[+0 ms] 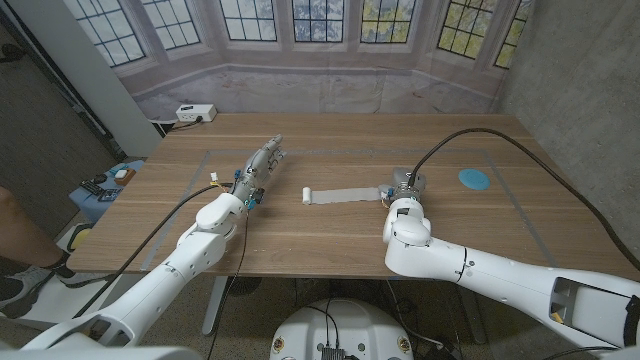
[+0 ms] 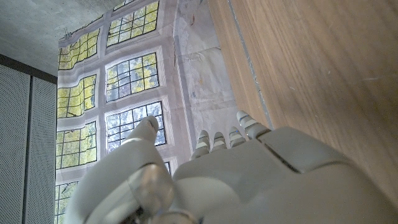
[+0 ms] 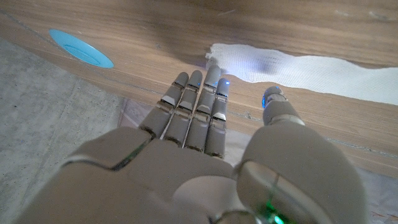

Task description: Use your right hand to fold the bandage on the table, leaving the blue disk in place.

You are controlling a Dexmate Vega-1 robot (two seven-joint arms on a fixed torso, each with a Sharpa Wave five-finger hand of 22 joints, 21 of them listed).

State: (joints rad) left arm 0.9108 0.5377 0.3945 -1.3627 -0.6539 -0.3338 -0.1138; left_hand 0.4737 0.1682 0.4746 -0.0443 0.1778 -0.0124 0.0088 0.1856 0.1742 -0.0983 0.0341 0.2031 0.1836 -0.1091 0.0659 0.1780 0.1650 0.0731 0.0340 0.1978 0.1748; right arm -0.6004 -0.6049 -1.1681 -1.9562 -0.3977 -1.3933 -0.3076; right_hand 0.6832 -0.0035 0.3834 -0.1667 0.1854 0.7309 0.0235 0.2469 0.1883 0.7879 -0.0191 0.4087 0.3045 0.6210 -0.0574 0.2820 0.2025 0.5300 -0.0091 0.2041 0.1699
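The right hand [image 1: 403,186] sits at the near end of the bandage [image 1: 343,195], fingers [image 3: 198,102] extended side by side with their tips at the strip's edge, thumb set apart, nothing clamped; actual contact with the fabric cannot be confirmed from the right wrist view; the bandage lies unrolled flat on the table [image 1: 330,240], running away from the right hand toward the left hand [image 1: 262,165]; the blue disk [image 1: 474,179] lies beyond the right hand on its outer side, apart from the bandage; the left hand stands with fingers straight, holding nothing, well apart from the strip.
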